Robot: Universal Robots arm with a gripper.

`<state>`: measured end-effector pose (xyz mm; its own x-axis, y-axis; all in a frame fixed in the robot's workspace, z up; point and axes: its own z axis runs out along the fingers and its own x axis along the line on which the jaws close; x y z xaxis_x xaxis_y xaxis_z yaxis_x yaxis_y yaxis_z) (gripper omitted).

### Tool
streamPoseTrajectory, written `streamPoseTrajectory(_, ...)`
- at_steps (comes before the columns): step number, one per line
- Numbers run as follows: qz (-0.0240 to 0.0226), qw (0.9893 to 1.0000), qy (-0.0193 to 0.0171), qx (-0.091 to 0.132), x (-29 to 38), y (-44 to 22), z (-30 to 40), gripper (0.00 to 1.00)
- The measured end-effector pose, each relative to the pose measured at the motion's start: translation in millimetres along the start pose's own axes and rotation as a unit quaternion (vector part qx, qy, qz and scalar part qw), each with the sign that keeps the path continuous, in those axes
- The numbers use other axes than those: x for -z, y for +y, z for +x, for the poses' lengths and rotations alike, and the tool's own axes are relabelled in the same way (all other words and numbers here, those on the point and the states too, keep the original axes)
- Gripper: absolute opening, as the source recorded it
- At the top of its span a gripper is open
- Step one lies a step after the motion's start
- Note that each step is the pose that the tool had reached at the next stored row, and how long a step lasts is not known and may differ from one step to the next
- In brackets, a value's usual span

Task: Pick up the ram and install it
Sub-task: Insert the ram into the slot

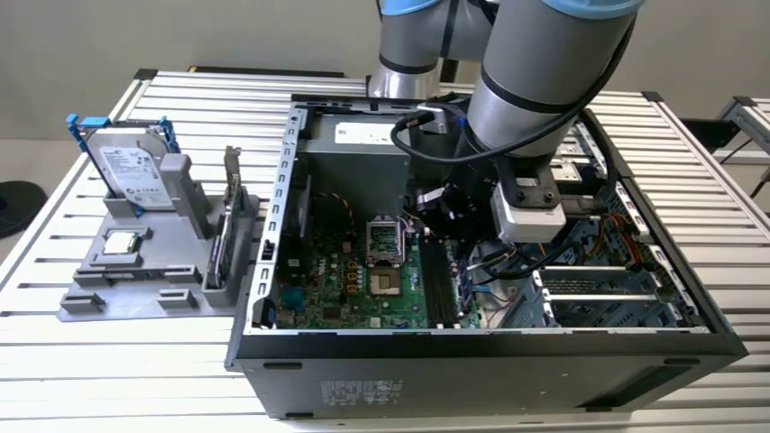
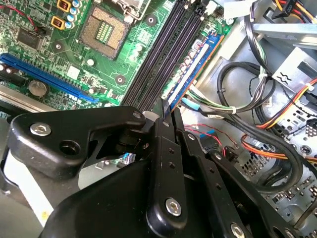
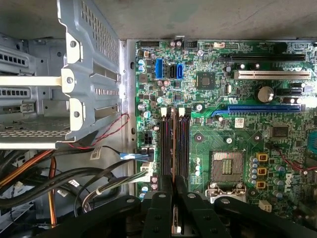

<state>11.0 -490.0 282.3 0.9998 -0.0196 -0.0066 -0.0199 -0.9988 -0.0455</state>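
The ram shows edge-on in the first wrist view as a thin strip between my fingertips, lined up along the black memory slots. In the second wrist view the ram is a blue-green stick with a white label, running away from the fingertips beside the slots. My gripper is shut on the ram. I cannot tell whether its lower edge sits in a slot. In the exterior view the gripper is inside the open computer case, low over the motherboard.
The CPU socket lies close beside the slots. Cable bundles and a metal drive cage crowd the other side. Outside the case, a grey holder carries a hard drive and an expansion card.
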Motion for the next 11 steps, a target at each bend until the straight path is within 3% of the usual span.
streamPoseTrajectory(6, 0.0001, 1.0000, 0.0000, 0.000, -1.7, -0.4, 0.0, 0.00)
streamPoseTrajectory(11, 0.0001, 1.0000, 0.0000, 0.000, -10.7, -1.8, 0.0, 0.00)
